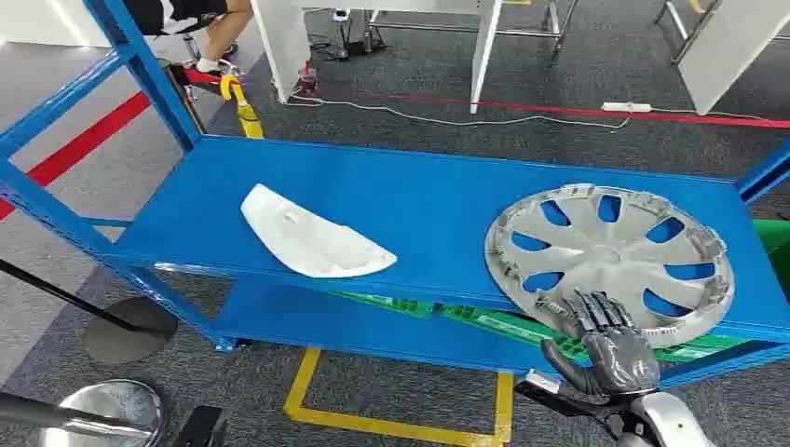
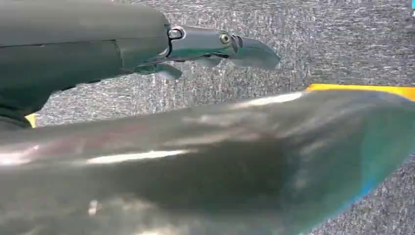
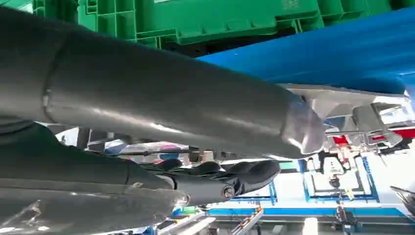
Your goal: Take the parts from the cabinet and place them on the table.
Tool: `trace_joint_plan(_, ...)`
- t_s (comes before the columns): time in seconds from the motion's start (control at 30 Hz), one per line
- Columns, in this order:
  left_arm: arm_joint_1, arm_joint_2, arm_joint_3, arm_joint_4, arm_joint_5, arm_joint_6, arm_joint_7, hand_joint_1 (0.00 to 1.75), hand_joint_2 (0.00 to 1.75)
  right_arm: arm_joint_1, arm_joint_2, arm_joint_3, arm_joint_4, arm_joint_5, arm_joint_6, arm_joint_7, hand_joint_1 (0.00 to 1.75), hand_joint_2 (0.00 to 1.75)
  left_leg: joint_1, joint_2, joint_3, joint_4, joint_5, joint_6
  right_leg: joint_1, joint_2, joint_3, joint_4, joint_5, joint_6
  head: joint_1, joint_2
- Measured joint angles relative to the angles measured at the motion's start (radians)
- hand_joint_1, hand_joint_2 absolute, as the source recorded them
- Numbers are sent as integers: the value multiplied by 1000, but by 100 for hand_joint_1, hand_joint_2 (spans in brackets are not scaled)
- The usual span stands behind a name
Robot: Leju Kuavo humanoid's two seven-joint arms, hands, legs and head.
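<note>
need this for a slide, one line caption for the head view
Right robot hand touches the near rim of a silver plastic hubcap on a blue metal shelf; a white curved plastic panel lies nearby.

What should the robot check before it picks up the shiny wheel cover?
1. Right hand at the wheel cover: ok, its fingers reach onto the near rim.
2. Firm grip on the cover: cannot tell; fingers lie over the rim, thumb below the shelf edge.
3. Cover free to lift: ok, it lies flat with nothing on it and overhangs the front edge.
4. White part out of the way: ok, it lies well apart to the left.
5. Left hand free: ok, it holds nothing, over the carpet.
6. Green crate below: cannot tell whether it leaves the thumb room.
</note>
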Motion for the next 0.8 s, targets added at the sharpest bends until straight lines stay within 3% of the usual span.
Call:
trace_joint_plan(0.27, 0, 0, 3, 0, -1, 3, 0, 0, 0, -2, 1, 3, 4, 11, -36, 3, 0, 0, 0, 0, 3, 0, 0, 0, 0, 0, 3, 0, 0, 0, 0, 0)
trace_joint_plan(0.67, -1, 0, 14, 0, -9, 3, 0, 0, 0, -2, 1, 4, -5, 36, -14, 35, 0, 0, 0, 0, 3, 0, 0, 0, 0, 0, 3, 0, 0, 0, 0, 0)
trace_joint_plan(0.7, -1, 0, 15, 0, -10, 3, 0, 0, 0, -3, 1, 3, -5, 39, -10, 37, 0, 175, 0, 0, 3, 0, 0, 0, 0, 0, 3, 0, 0, 0, 0, 0)
trace_joint_plan(0.8, -1, 0, 15, 0, -10, 3, 0, 0, 0, -4, 1, 3, -5, 43, -5, 39, 0, 175, 0, 0, 3, 0, 0, 0, 0, 0, 3, 0, 0, 0, 0, 0)
